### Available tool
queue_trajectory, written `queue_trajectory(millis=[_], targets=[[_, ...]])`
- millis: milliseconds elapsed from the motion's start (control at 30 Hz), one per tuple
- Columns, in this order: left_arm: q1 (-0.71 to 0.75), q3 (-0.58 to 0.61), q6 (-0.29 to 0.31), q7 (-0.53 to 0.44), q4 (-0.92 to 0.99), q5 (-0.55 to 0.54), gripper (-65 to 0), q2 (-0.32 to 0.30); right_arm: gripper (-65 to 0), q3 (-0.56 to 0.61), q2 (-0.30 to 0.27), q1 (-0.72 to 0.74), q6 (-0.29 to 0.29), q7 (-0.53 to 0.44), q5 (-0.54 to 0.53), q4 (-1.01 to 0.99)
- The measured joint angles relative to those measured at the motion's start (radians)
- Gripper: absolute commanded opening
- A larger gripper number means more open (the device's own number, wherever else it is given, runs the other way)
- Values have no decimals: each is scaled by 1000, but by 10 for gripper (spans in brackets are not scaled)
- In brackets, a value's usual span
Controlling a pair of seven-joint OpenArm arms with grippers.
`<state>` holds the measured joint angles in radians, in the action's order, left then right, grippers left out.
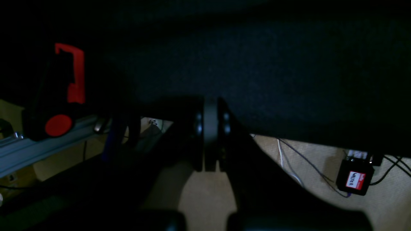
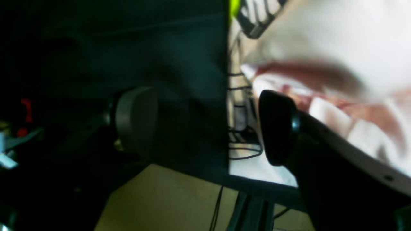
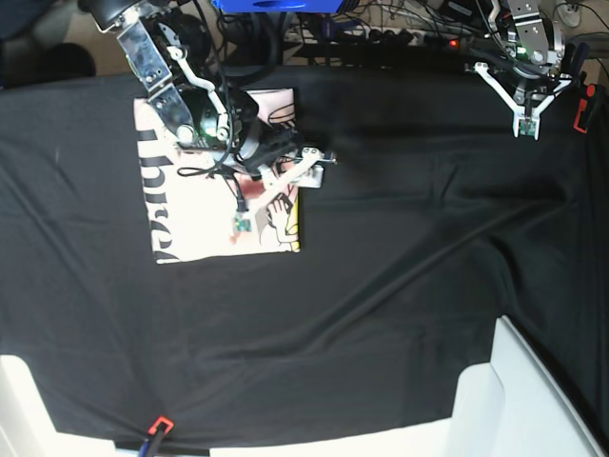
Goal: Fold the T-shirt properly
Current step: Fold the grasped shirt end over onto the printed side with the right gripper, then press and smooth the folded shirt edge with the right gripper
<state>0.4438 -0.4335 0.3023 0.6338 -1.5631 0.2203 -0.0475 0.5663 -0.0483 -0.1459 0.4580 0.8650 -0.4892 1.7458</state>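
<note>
The pale pink T-shirt [image 3: 205,205] lies folded into a rectangle at the left of the black table cloth [image 3: 400,267], black lettering along its left side and a cartoon print near its right edge. My right gripper [image 3: 276,190] hangs over that right edge, open, nothing between its fingers. The right wrist view shows its two pads [image 2: 135,122] wide apart, the T-shirt [image 2: 337,48] blurred beside the right one. My left gripper [image 3: 523,124] sits at the table's far right corner, away from the shirt. In the left wrist view it [image 1: 210,128] is shut and empty.
A white bin wall [image 3: 533,400] stands at the front right corner. Red clamps hold the cloth at the front left [image 3: 157,426] and far right [image 3: 579,112]. Cables and a black box with a red label [image 1: 354,179] lie on the floor beyond the table edge.
</note>
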Motion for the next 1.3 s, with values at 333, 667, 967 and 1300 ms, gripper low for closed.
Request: queue_trajectory(millis=[333, 667, 967, 1300], targets=[[-1, 0, 0, 0, 0, 0, -640, 0, -176, -66, -71, -1, 147, 109, 5, 226], [-3, 0, 0, 0, 0, 0, -640, 0, -532, -229, -122, -108, 145, 102, -2, 212], [-6, 6, 0, 0, 0, 0, -640, 2, -566, -219, -115, -177, 144, 97, -2, 199], [-6, 7, 0, 0, 0, 1, -640, 3, -566, -169, -96, -189, 11, -87, -8, -76]])
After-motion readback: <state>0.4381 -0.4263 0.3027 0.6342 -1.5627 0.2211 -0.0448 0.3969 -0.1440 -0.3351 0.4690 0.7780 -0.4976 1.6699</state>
